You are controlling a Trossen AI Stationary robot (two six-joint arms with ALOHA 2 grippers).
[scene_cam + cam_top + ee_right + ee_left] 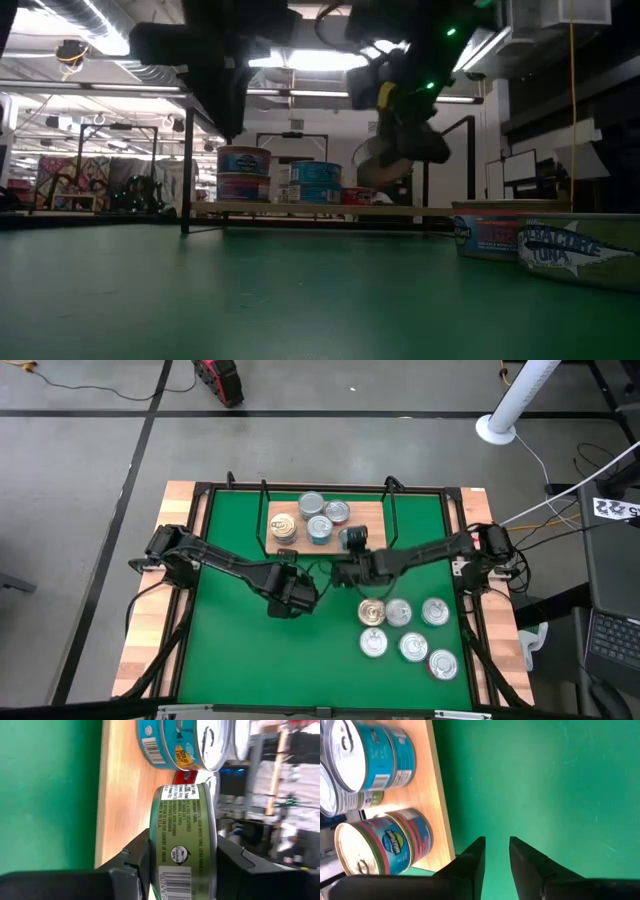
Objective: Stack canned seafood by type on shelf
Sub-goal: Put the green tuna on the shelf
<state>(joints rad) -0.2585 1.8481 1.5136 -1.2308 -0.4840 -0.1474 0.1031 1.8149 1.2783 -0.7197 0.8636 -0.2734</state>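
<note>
The shelf (372, 525) is a light-wood board with black wire uprights at the table's far side. Several tins stand on it: a red-banded one (284, 527), teal ones (319, 528) and silvery-lidded ones (311, 505). Several loose tins (398, 613) sit on the green mat (230, 650) toward the near right. My right gripper (352, 555) is shut on a green-labelled tin (185, 840) at the board's near right edge. My left gripper (495, 850) hangs nearly shut and empty over the mat just in front of the board (437, 795). My right gripper pinches the green-labelled tin between its two fingers (135, 857), which lie against the tin's two flat ends; the labelled side wall (182, 870) faces the wrist camera. The arm comes in from the table's right. The tin (385, 162) is lifted clear above the board.
Black wire uprights (390, 510) rise at the board's right side close to the held tin, and another (186, 170) stands at its left. Stacked tins (243, 175) fill the board's left and middle. Bare mat lies near and left of the left gripper.
</note>
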